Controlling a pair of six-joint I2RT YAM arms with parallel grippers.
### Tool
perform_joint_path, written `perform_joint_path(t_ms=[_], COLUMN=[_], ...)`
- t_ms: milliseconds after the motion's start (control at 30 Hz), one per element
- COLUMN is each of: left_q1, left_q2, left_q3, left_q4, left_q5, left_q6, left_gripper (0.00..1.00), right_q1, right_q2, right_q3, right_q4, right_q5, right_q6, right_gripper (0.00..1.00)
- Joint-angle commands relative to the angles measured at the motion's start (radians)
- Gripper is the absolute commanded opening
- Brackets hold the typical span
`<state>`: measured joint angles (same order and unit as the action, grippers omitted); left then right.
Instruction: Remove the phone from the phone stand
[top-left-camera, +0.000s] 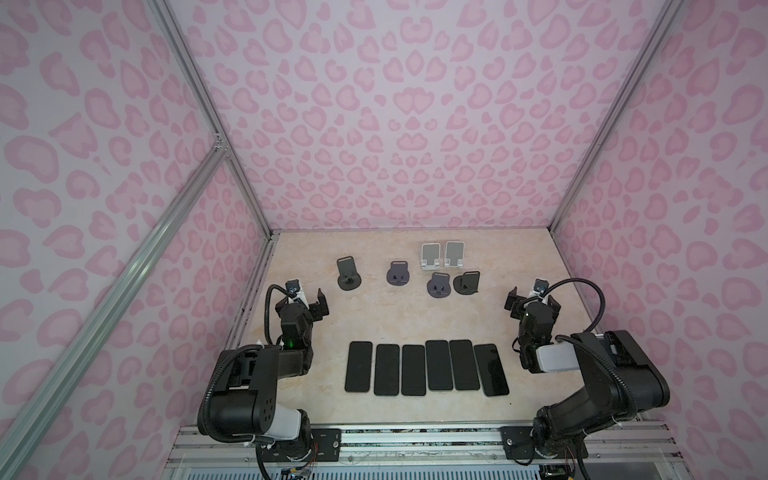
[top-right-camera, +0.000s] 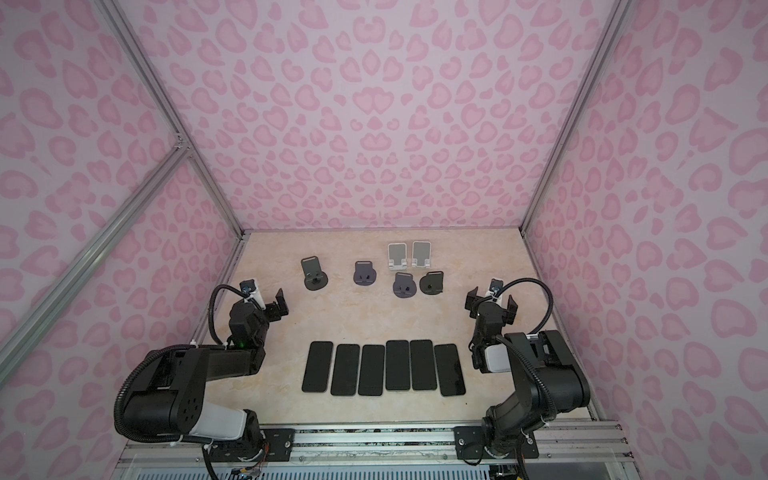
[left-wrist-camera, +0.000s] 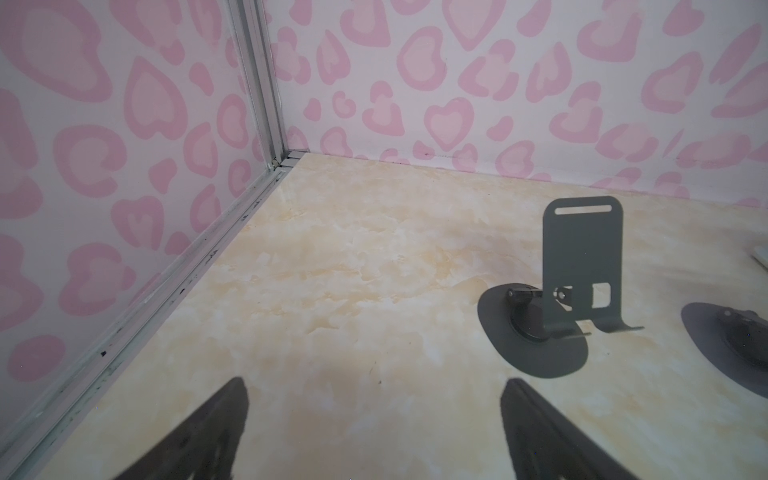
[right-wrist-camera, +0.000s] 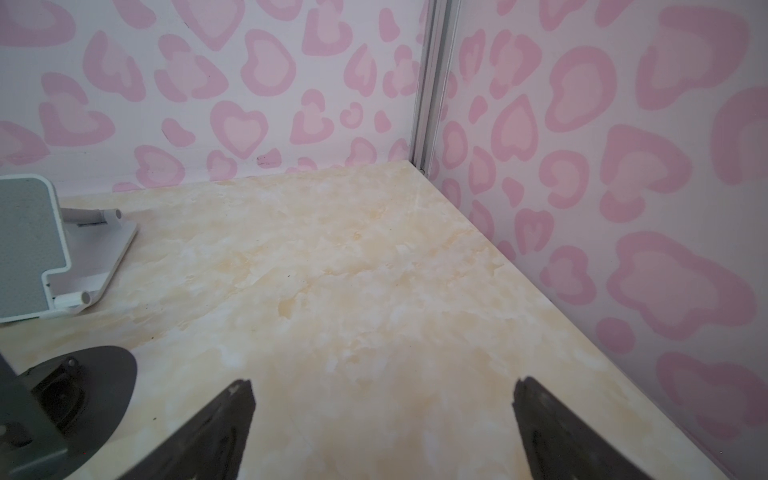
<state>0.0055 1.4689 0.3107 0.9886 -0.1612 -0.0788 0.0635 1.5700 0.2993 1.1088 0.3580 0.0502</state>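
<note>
Several black phones (top-left-camera: 426, 368) (top-right-camera: 384, 368) lie flat, side by side, in a row at the front middle of the table. At the back stand several phone stands, dark ones (top-left-camera: 348, 274) (top-left-camera: 398, 273) (top-left-camera: 439, 286) and two white ones (top-left-camera: 430, 257); none of them bears a phone. My left gripper (top-left-camera: 311, 305) (left-wrist-camera: 376, 384) hangs open at the left, near the leftmost dark stand (left-wrist-camera: 582, 249), with nothing between its fingers. My right gripper (top-left-camera: 532, 301) (right-wrist-camera: 383, 384) hangs open at the right, empty, beside a dark stand's base (right-wrist-camera: 83, 382) and a white stand (right-wrist-camera: 29, 249).
The marbled beige table (top-left-camera: 374, 316) is boxed in by pink heart-patterned walls on three sides, with aluminium posts in the back corners (left-wrist-camera: 266, 124) (right-wrist-camera: 428, 104). A metal rail (top-left-camera: 415, 436) carrying both arm bases runs along the front edge.
</note>
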Motion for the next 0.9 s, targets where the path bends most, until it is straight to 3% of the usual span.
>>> perform_joint_path(t_ms=[0,533,667,867], left_q1=[0.000,-0.001,-0.003,-0.001], left_q2=[0.004,0.005,0.008,0.008], left_q3=[0.008,0.010,0.023,0.023], left_q4=[0.011,0.010,-0.012,-0.015], left_q5=[-0.004,-0.004,0.061,0.063], left_q6=[0.009,0.009,0.035,0.034], left_gripper=[0.98,0.98,0.98,0.98], right_q1=[0.001,0.018,0.017,0.017], right_q2=[0.001,0.005,0.006,0.005], right_q3=[0.000,0.006,0.007,0.006], right_q4=[-0.004,-0.007,-0.006,-0.006], right_q5=[0.001,0.022,0.022,0.022], right_q6=[0.008,-0.007,-0.007,-0.007], right_gripper=[1.00,1.00,1.00,1.00])
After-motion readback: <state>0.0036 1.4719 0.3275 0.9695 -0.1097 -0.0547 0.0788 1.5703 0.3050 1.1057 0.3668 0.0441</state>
